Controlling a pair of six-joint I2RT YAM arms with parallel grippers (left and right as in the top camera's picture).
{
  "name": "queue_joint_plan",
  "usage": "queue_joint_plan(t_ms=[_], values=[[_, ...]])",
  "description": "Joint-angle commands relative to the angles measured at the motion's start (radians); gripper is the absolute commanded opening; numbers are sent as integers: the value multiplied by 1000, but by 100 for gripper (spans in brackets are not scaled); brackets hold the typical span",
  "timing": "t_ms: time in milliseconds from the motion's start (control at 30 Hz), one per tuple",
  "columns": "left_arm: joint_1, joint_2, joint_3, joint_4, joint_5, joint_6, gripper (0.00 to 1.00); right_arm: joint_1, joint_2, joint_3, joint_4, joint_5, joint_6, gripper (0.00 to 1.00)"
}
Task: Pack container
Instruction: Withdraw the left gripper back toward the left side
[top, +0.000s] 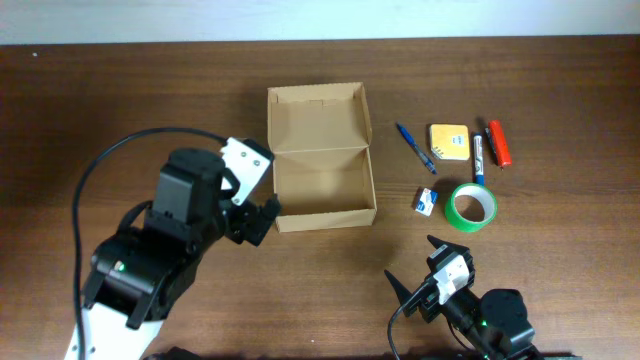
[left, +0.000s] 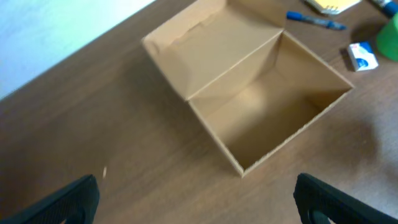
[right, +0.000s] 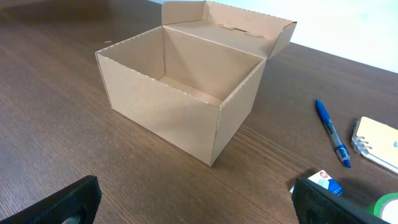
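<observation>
The container (top: 322, 188) sits in the middle of the bench (top: 120, 90), upright and empty, with its lid flap (top: 316, 118) thrown back on the far side. It is plain thin cardboard, so I judge it light, fairly stiff along the folds but easy to crush or skid across the wood if I push on one wall. A wall's top edge, near a corner, looks like the best place to pinch it. The flap should be taken by its free lip when it is time to fold it over.

Off to my right, well apart from the container, lie the things to go in:

- a blue pen (top: 414, 148)
- a yellow notepad (top: 449, 141)
- a dark marker (top: 479, 158) and a red marker (top: 499, 143), side by side
- a small blue-and-white packet (top: 426, 200), just beside a green tape roll (top: 471, 205)

My left jaws (left: 196, 190) stand wide open and empty just beside the container's near-left corner. My right jaws (top: 410, 258) are spread wide too, holding nothing, and sit near the packet and tape. Nothing blocks the opening. The small items are crowded together, so I could nudge a neighbour while picking one.
</observation>
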Motion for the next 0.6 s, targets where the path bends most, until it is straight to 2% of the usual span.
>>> queue_joint_plan(t_ms=[0, 167, 267, 567], values=[[3, -32, 18, -20, -48, -71, 100, 1, -11, -8, 3, 16, 2, 99], [12, -33, 18, -56, -2, -109, 100, 1, -11, -8, 3, 16, 2, 99], [35, -33, 18, -81, 117, -23, 100, 1, -11, -8, 3, 16, 2, 99], [166, -40, 23, -191, 395, 93, 100, 1, -11, -8, 3, 16, 2, 99]])
